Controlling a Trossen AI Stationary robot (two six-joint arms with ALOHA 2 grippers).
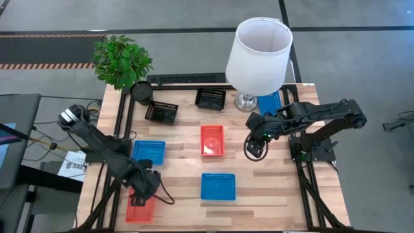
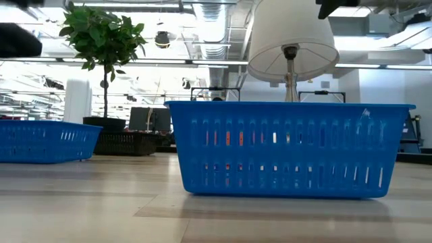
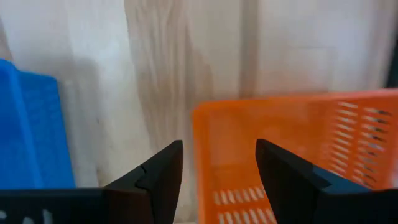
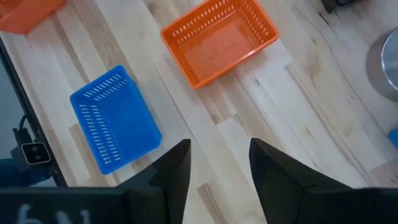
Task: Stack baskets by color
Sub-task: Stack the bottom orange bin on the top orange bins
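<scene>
A red-orange basket [image 1: 141,208] sits at the table's near left corner. My left gripper [image 1: 145,188] hangs over it, pointing down and open; in the left wrist view the gripper [image 3: 217,168] has its fingers on either side of one end wall of that basket [image 3: 292,143], apart from it. A second red-orange basket [image 1: 211,140] rests mid-table. Blue baskets lie at the left [image 1: 149,152], near the front [image 1: 218,186] and by the lamp [image 1: 268,103]. Two black baskets [image 1: 162,112] [image 1: 211,98] stand at the back. My right gripper [image 1: 255,147] [image 4: 219,162] hovers open, right of the middle red-orange basket [image 4: 219,40].
A white-shaded lamp [image 1: 259,55] stands at the back right, partly over the blue basket there. A leafy plant [image 1: 121,59] in a round black pot [image 1: 141,90] is at the back left. Bare wood [image 1: 272,188] lies toward the near right.
</scene>
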